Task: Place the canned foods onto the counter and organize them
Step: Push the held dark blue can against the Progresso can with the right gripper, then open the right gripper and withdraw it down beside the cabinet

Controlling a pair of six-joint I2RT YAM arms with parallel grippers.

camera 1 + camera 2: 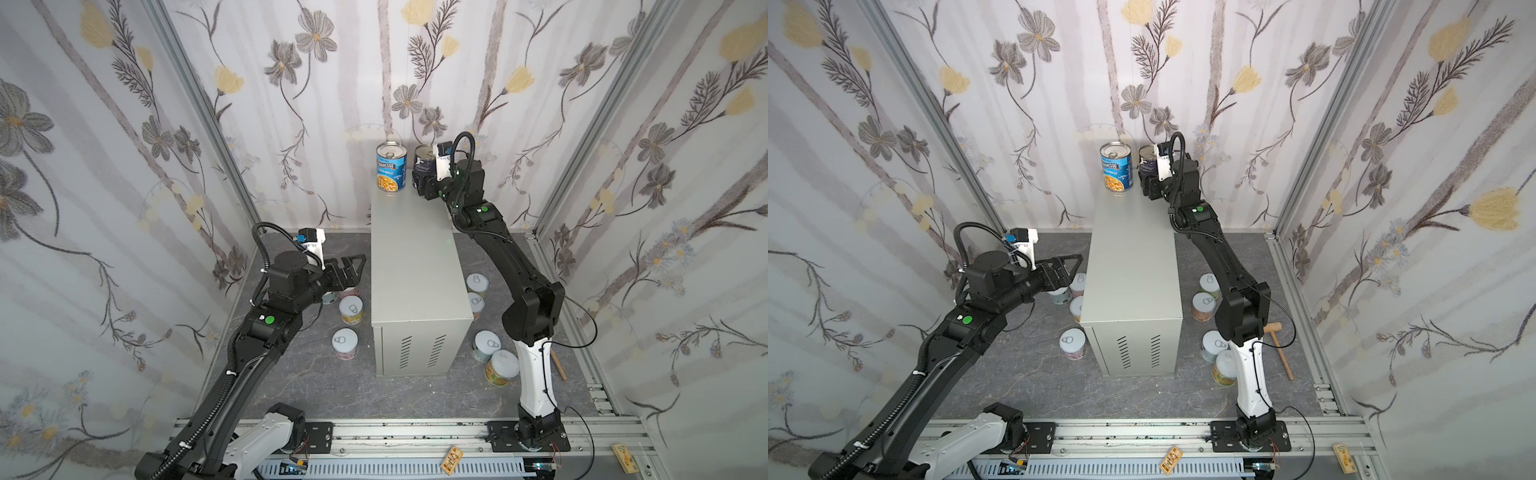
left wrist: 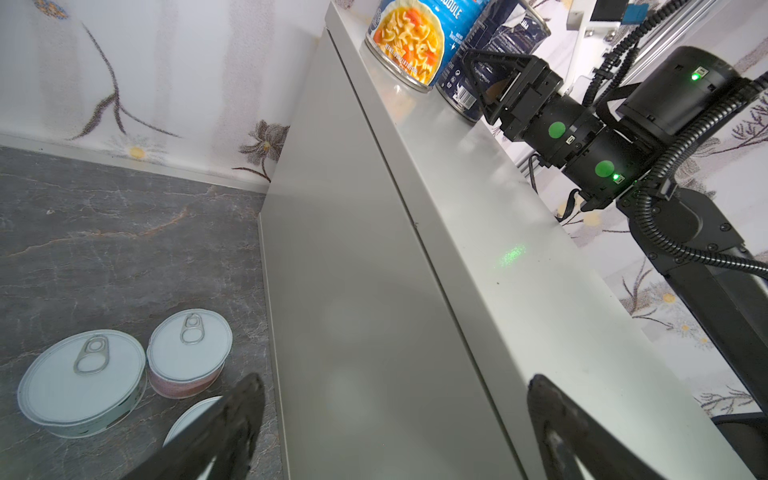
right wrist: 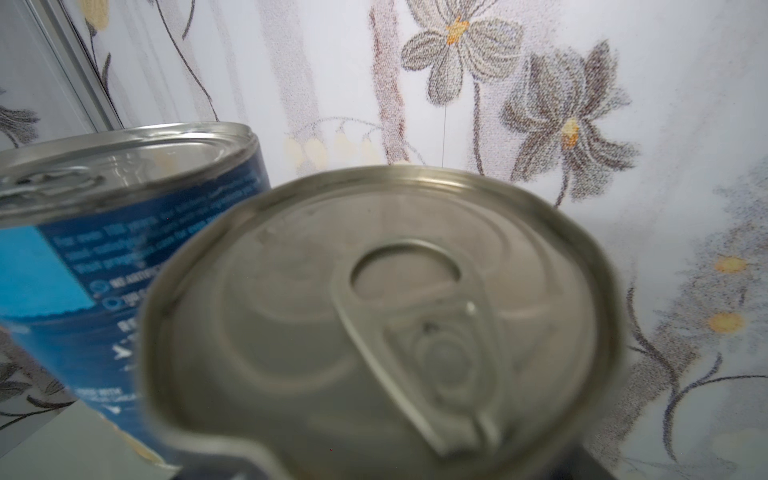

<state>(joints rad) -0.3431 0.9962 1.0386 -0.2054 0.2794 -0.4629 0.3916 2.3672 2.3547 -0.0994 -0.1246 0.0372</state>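
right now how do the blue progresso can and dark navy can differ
Label: the blue Progresso can shows bright noodle soup, the dark navy can is dark. Grip: the blue Progresso can stands free, the right gripper is opening around the dark navy can. Both are tall, upright, metal-topped.

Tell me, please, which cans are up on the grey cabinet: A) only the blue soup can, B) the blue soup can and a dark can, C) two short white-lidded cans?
B: the blue soup can and the dark can stand together on the cabinet.
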